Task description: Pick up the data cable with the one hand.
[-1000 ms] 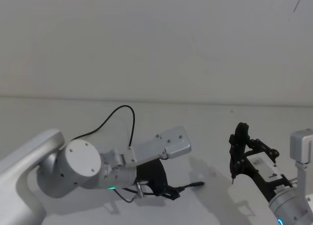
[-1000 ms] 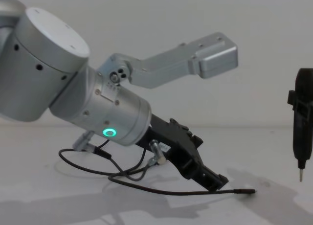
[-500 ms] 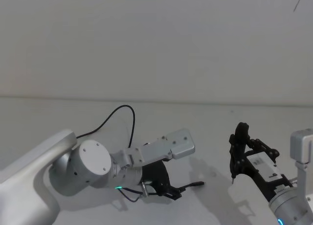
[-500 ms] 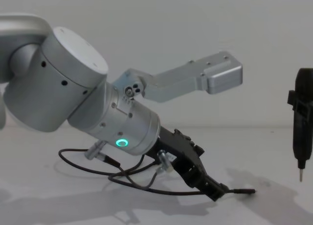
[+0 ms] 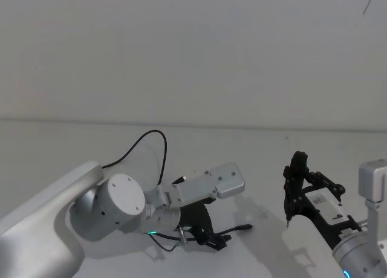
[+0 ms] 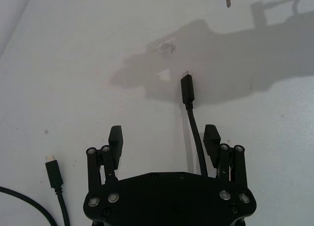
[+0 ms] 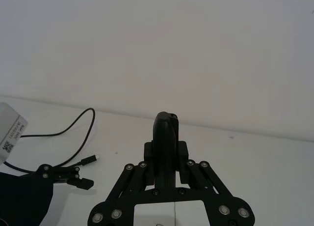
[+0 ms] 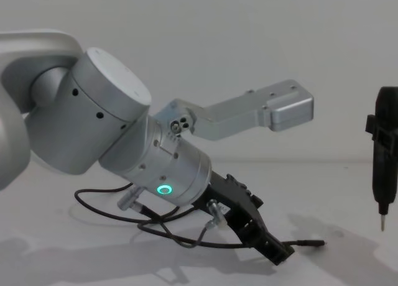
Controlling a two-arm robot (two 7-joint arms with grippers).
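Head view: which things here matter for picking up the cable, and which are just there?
In the job:
data cable
left gripper, open around it

Just there:
right gripper, parked at the right
dark tool it holds
table

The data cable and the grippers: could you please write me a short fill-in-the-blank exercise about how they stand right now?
1. The jaws of the left gripper stand ____.
2. The data cable runs ____ that gripper's two fingers, with its plug lying ahead of them.
3. The ring light behind that gripper glows ____.
4. The right gripper is shut on a dark tool with a thin metal ____.
Missing words: open; between; green; tip.
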